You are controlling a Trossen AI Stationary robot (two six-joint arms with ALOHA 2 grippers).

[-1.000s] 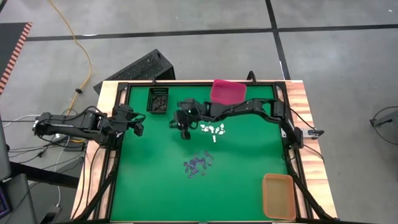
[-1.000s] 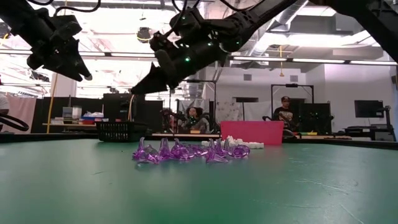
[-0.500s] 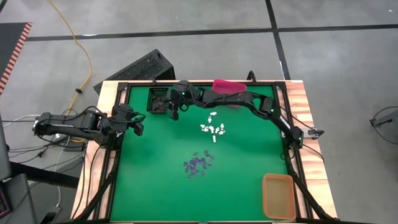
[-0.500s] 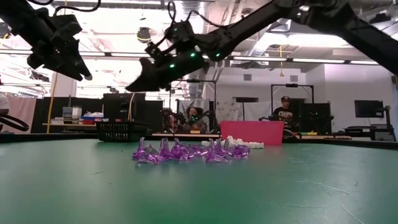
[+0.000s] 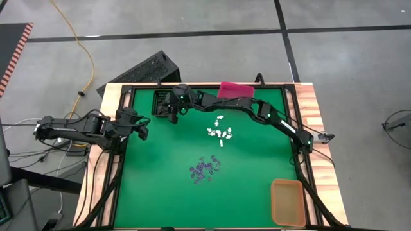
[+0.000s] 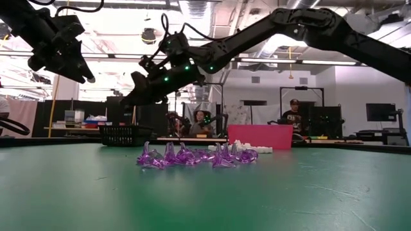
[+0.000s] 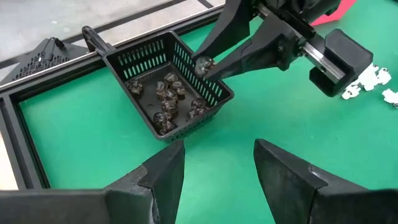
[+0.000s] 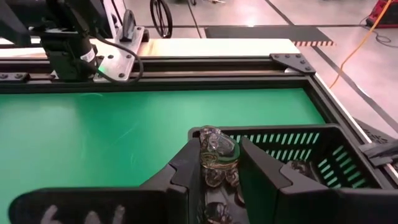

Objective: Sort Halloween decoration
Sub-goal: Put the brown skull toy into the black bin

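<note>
The right gripper is clamping one dark trinket and hanging directly over the black bin, so release is straight down. The left gripper is waiting open beside it. Purple trinkets and white trinkets are lying mid-surface.

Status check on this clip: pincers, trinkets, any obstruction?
Right pincer shut on small black trinket over black mesh basket. Left pincer open, waiting at left edge. Nothing in the way.
</note>
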